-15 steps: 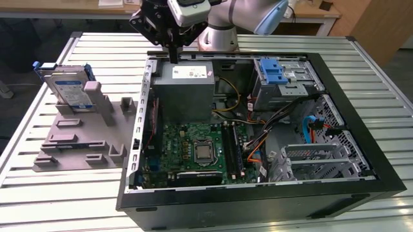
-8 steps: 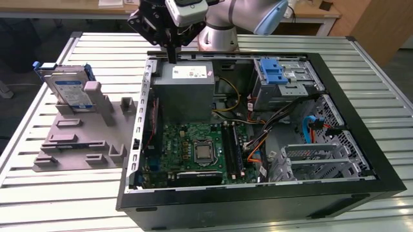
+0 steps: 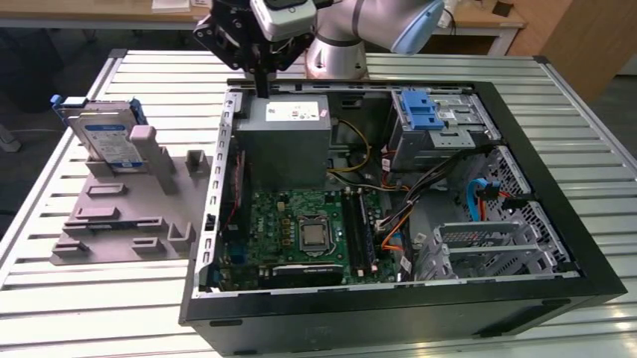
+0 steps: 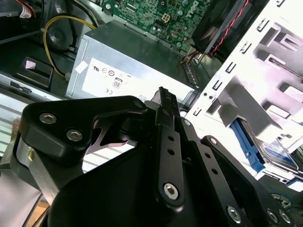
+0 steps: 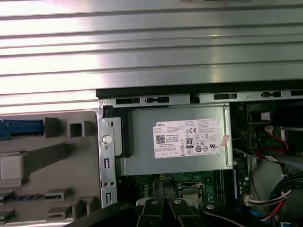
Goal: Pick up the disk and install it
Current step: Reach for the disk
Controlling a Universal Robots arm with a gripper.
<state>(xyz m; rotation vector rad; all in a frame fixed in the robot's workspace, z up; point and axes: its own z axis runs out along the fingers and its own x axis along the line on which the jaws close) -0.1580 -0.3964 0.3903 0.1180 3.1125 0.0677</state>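
One disk (image 3: 104,139): upright in the grey holder (image 3: 119,220), at the exterior view's left, outside the case.
One open computer case (image 3: 398,297), holding one power supply (image 3: 289,145), one motherboard (image 3: 298,231), one drive cage (image 3: 460,123) and loose cables.
My gripper (image 3: 262,92): fingers closed together, empty, above the power supply's far edge, well apart from the disk.

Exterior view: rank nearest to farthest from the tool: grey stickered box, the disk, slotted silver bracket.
1. Grey metal box with a white sticker: inside the black computer case, just under the tool.
2. Silver hard drive in a blue plastic carrier: upright on the grey plastic stand, exterior view's left.
3. Slotted silver metal bracket: exterior view's lower right, inside the case.
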